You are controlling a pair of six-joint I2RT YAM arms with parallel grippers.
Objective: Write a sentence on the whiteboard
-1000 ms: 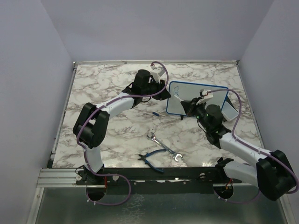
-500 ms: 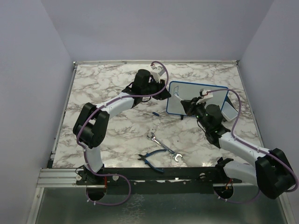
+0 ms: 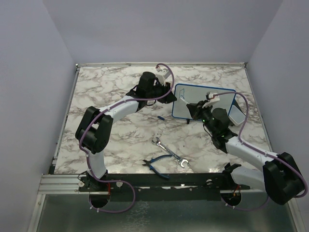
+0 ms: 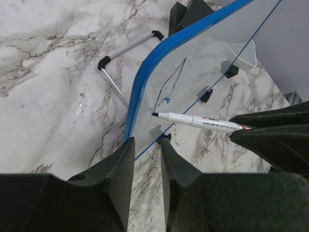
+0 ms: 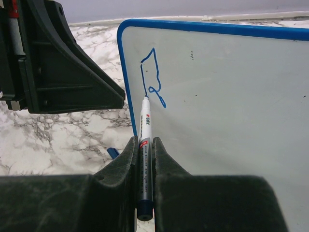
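**Fig. Writing on a propped board.** The whiteboard stands tilted on its wire stand in the far-right part of the desk, its writing face turned toward the near edge. Of the sentence only a first blue figure shows, an angular outline ending in a small loop, set close to the board's upper left corner. The rest of the face is blank, so the task is judged barely begun.

The marker lies lengthwise in the right claw, which is clenched on its barrel. Its tip touches the board at the foot of the figure's left stroke. Held along the claw's axis, the pen meets the face nearly head-on.

The left claw reaches in from the left. Its fingers are drawn close together, with their tips beside the board's left edge, about level with the figure. It stands part open beside the frame, most likely to brace the light board against the pen's push.

A blue cap lies just in front of the board. A spanner and blue-handled pliers lie well apart from it, toward the near edge. Nothing obstructs the blank face to the right of the figure, and the left claw stands close beside the stroke being drawn.
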